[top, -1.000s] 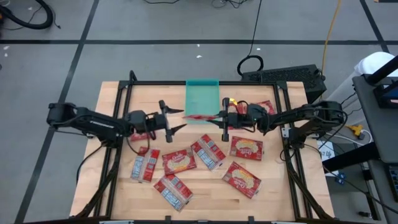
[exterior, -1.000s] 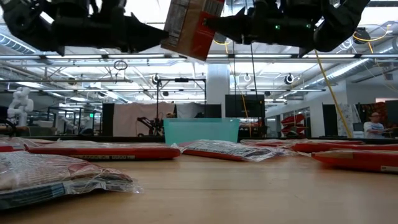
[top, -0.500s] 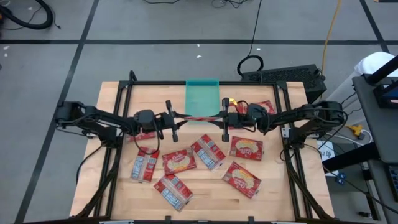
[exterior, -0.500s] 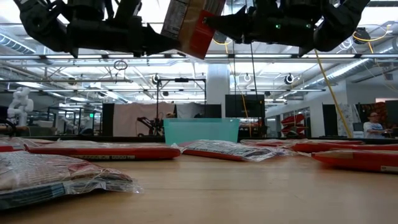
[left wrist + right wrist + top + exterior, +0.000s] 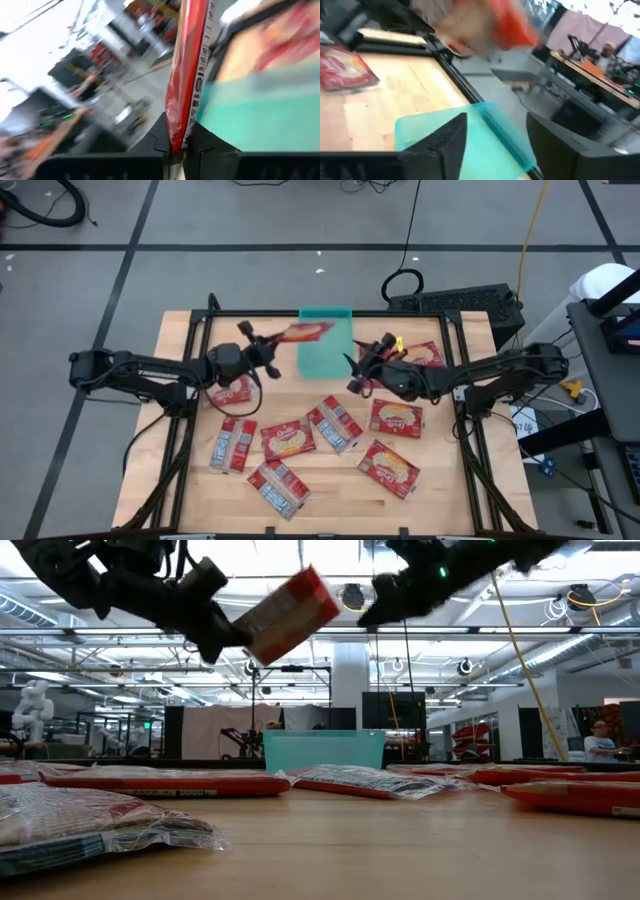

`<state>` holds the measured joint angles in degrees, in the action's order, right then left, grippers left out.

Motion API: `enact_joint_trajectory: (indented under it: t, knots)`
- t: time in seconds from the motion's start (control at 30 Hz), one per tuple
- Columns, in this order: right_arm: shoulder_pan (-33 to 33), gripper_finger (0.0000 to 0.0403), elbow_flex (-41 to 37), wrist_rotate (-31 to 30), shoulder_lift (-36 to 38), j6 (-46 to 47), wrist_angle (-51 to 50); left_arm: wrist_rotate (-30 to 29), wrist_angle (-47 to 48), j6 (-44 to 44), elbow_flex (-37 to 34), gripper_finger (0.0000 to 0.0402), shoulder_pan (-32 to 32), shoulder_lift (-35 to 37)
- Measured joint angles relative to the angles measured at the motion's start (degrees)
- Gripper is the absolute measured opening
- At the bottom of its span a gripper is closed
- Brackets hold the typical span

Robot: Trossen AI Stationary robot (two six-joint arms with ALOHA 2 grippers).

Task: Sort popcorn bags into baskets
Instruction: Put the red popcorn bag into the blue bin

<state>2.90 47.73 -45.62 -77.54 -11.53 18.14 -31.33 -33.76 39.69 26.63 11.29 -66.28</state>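
Note:
One red popcorn bag (image 5: 306, 332) hangs in the air over the left rim of the teal basket (image 5: 330, 355), with my left gripper (image 5: 274, 343) shut on it. In the low view the same bag (image 5: 292, 614) sticks out slanting from that gripper (image 5: 232, 638), high above the table. My right gripper (image 5: 354, 370) stands open just right of the basket and holds nothing; its fingers (image 5: 447, 137) frame the basket (image 5: 470, 125) in the right wrist view. Several more red bags (image 5: 336, 424) lie flat on the table. My left gripper pinches one end of the bag (image 5: 176, 134) between its two fingers (image 5: 161, 142). The fingers come about level from the table's left. The bag is lifted clear and reaches out beyond the fingers toward the basket, seen edge-on in the left wrist view and tilted in the low view.
Loose bags lie across the table's middle and near part (image 5: 288, 438) (image 5: 390, 468), one under the left arm (image 5: 232, 390) and one at the far right (image 5: 425, 355). A black frame (image 5: 200, 330) borders the wooden table.
My left gripper has shut on the bag's left end and carried it toward the far edge and the basket, rolling so that the bag has tilted. My right gripper has let go of the bag, opened and swung away from it.

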Motion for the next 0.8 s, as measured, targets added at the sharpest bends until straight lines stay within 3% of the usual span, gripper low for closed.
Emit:
enact_joint_trajectory:
  t: [0.1,0.23,0.53,0.8]
  knots:
    - [1.11,0.0222,9.65,-1.21,-2.62,-0.69,-12.54,-0.56,-0.45,5.12,0.00,0.0025,1.89,-0.81]
    - [1.85,0.0228,20.76,-5.62,-9.27,-11.31,-20.48,-2.38,-0.77,6.78,0.02,0.0027,3.09,-2.03]
    - [0.89,0.0225,35.60,-3.78,-22.72,-29.50,-19.66,-2.93,-1.20,7.62,0.02,0.0017,4.33,-4.72]
    - [-2.77,0.0179,38.25,-2.41,-29.26,-34.62,-19.71,-2.57,-0.91,7.62,0.03,0.0024,4.87,-5.11]
